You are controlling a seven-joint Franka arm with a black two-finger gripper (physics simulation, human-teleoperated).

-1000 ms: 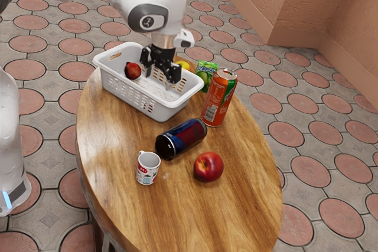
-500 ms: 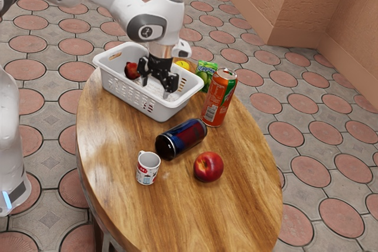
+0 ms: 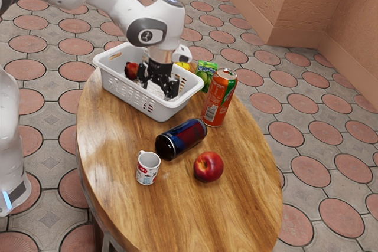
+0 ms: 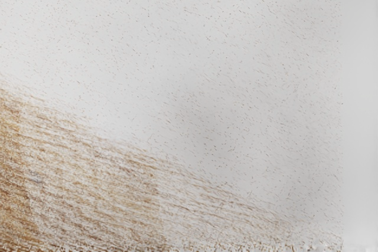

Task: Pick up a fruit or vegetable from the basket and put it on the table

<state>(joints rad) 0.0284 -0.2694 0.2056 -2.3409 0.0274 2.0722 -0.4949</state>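
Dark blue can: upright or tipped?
Tipped. The dark blue can lies with its long side on the wooden table, while the orange can stands upright.

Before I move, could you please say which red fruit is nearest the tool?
The red fruit inside the basket, close beside the tool; the other, an apple, lies on the table.

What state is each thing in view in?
Gripper: open, down in the basket
Basket: upright, holding fruit
Dark red fruit: in the basket
Yellow fruit: partly hidden, can't tell if inside or behind the basket
Green packet: standing
Orange can: upright
Blue can: on its side
Mug: upright
Apple: outside the basket
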